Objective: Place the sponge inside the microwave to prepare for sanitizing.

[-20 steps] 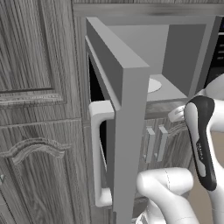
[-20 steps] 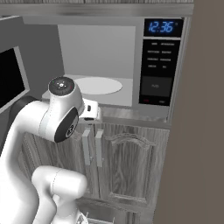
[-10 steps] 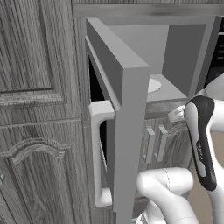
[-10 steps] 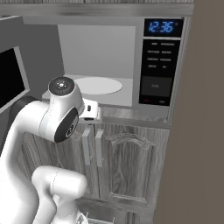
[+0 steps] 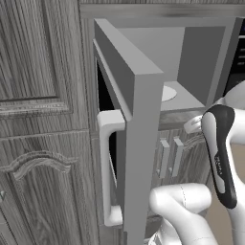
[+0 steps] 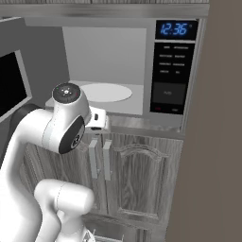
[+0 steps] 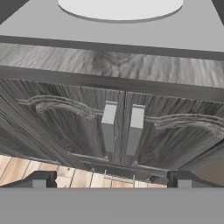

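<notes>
The grey microwave (image 6: 108, 52) stands open, its black-window door (image 5: 139, 143) swung out to the left with the pale bar handle (image 5: 107, 167) facing me. A white round plate (image 6: 106, 92) lies bare on the oven floor, also seen at the top of the hand view as the plate (image 7: 120, 6). The black button panel (image 6: 172, 71) with its blue display (image 6: 176, 29) is on the right. My gripper (image 7: 111, 180) hangs open just in front of and below the oven's sill, with nothing between its fingers. The sponge is out of view.
Below the oven are grey wood-grain cabinet doors with two pale vertical handles (image 7: 122, 129). A tall cabinet front (image 5: 38, 119) fills the left, and a brown side panel (image 6: 212, 142) stands close on the right. Wooden floor (image 7: 26, 173) shows underneath.
</notes>
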Controlling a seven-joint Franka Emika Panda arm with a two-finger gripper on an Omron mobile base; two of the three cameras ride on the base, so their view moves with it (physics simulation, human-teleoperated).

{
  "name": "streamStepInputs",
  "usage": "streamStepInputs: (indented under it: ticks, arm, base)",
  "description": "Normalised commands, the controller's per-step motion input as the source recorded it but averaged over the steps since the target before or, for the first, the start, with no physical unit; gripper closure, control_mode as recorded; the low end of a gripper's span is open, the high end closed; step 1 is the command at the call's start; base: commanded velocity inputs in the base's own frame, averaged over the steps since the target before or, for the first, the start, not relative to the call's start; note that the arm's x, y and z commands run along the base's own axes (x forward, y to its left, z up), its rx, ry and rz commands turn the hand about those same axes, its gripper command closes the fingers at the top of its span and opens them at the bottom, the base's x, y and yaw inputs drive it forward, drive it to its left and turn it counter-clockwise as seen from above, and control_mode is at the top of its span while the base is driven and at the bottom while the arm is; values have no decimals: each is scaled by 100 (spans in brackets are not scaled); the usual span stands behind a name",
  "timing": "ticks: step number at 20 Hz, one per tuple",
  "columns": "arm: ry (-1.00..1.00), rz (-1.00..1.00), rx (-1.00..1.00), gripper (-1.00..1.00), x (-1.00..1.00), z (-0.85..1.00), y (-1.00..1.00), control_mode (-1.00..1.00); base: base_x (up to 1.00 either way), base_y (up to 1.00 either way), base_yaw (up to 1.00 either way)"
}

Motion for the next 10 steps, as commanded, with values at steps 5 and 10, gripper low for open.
streamStepInputs:
  ticks: [5,10]
  arm:
    - [0,0,0,-100,0,0,0,100]
    - [0,0,0,-100,0,0,0,100]
  base:
    - [0,0,0]
    - [0,0,0]
